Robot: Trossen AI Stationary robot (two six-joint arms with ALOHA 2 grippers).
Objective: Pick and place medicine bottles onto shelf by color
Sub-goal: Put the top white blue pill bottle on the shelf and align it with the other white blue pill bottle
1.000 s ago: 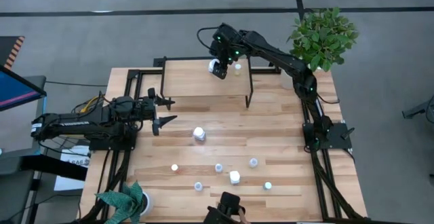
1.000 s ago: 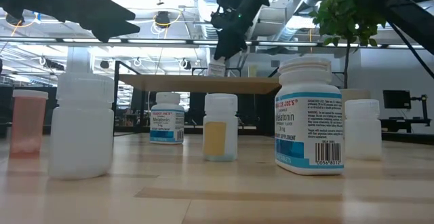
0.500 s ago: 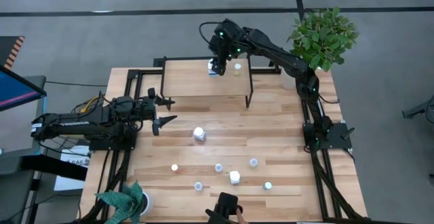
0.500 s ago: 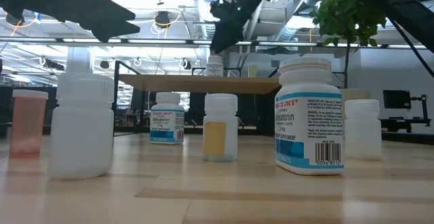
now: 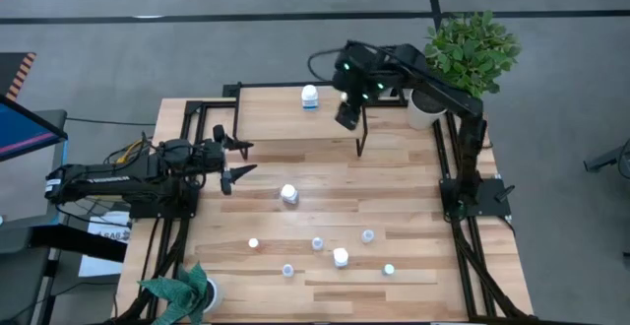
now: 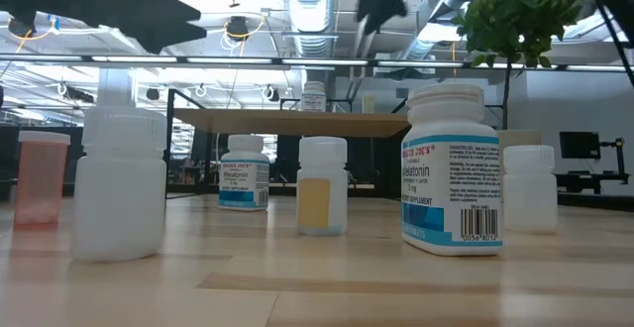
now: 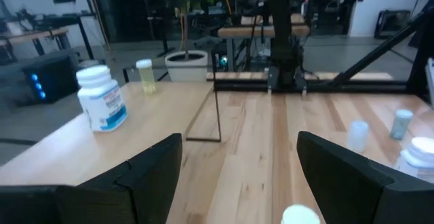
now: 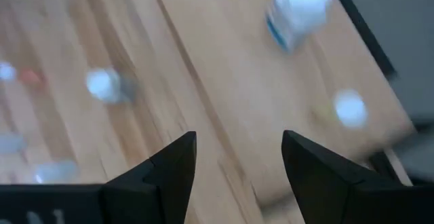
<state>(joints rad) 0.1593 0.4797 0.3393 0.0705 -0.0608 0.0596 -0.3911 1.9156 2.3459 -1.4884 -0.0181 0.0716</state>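
Note:
The shelf (image 5: 281,113) stands at the table's far side. A white bottle with a blue label (image 5: 310,96) stands upright on its top, and shows in the low view (image 6: 313,95) and the left wrist view (image 7: 102,102). A small yellowish bottle (image 7: 145,76) stands to its right on the shelf. My right gripper (image 5: 345,120) hangs open and empty above the shelf's right end (image 8: 237,163). My left gripper (image 5: 246,160) is open and empty at the table's left (image 7: 237,163). Several bottles stand on the table, among them a bigger white one (image 5: 288,194).
Small bottles (image 5: 340,257) are scattered over the near half of the table. A potted plant (image 5: 471,49) stands at the far right corner and another plant (image 5: 182,291) at the near left corner. The shelf's black legs (image 5: 360,138) stand on the tabletop.
My right gripper has set the blue-labelled white bottle upright on the shelf and let go of it. It has then risen and gone toward the table's right edge, along the shelf. The bottle stays standing where it was set.

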